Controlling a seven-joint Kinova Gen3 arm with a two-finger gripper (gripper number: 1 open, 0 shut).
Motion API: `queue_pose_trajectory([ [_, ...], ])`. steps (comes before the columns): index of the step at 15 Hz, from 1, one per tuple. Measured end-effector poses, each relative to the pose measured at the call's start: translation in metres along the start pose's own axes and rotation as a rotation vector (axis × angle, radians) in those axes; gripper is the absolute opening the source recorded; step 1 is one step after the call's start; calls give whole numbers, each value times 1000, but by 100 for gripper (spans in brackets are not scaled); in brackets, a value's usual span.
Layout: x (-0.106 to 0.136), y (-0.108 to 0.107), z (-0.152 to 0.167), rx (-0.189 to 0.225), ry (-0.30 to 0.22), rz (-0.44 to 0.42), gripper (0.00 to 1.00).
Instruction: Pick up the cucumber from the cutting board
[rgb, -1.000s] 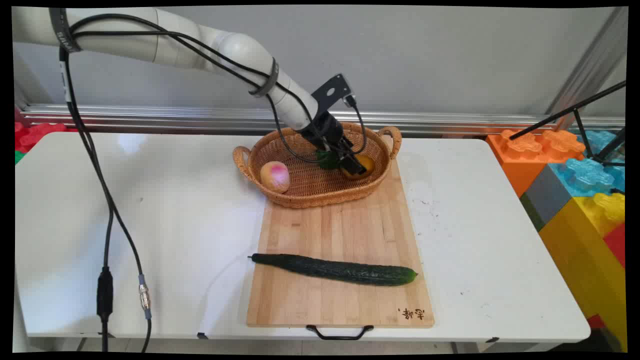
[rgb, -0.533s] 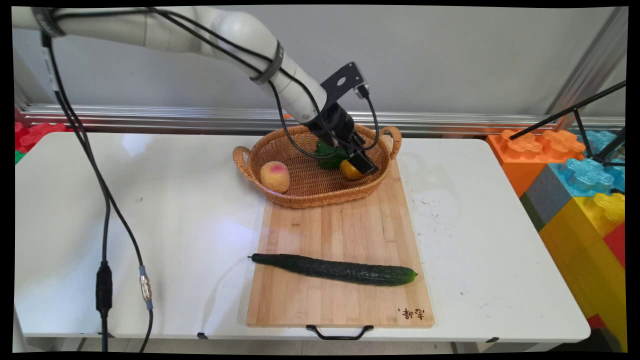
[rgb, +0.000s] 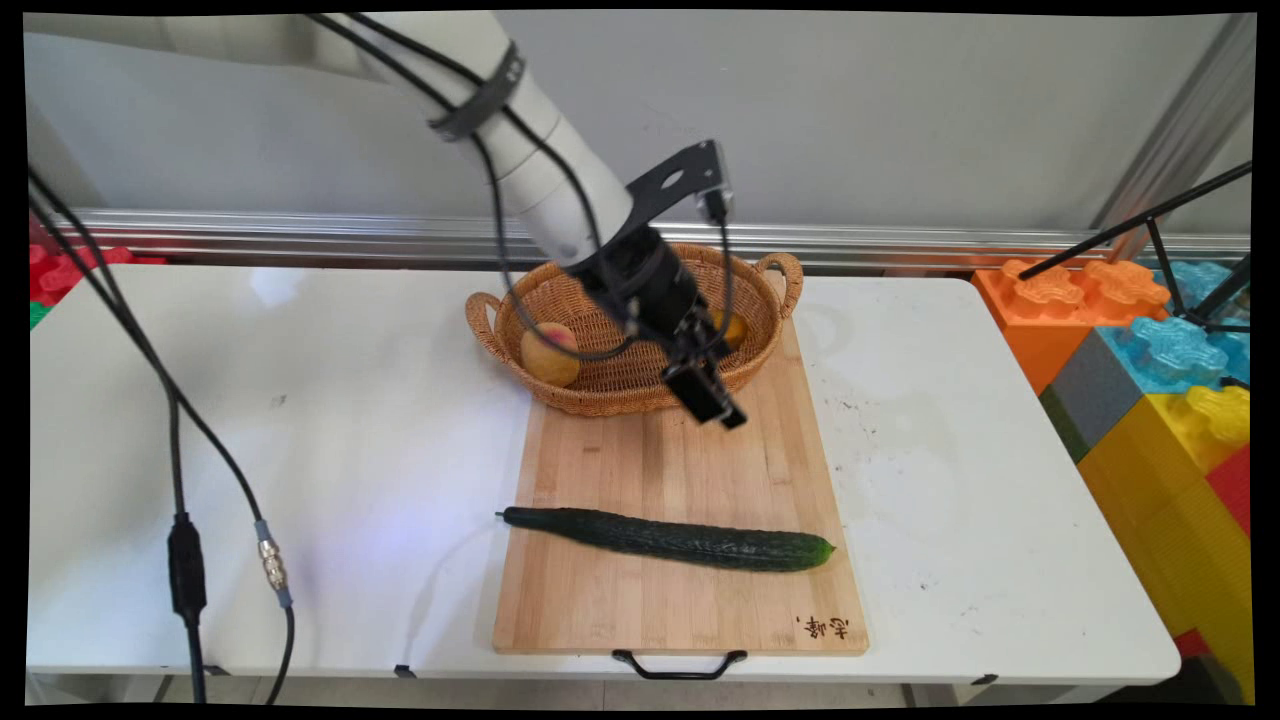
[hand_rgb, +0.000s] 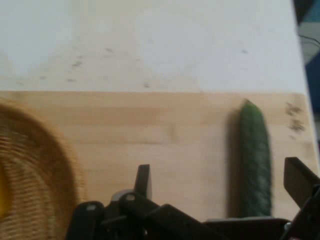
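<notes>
Cucumber (rgb: 670, 539): laid across the board's (rgb: 690, 460) near half, untouched.
Gripper (rgb: 712, 398): held open and empty, above the board beside the basket (rgb: 640, 385).
Basket: peach (rgb: 549, 354) seen inside.

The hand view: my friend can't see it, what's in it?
An open end effector hangs empty above a wooden board. A cucumber lies on the board between its fingers, a basket sits at the left, and white table lies beyond.
</notes>
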Motion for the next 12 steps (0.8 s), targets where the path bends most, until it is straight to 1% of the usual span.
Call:
queue_pose_trajectory([
  [2, -8, 16, -4, -28, -14, 46, 100],
  [6, -28, 38, 0, -58, -22, 116, 100],
  [9, -47, 49, 11, -67, -28, 150, 100],
  [12, -64, 54, 24, -66, -37, 167, 100],
])
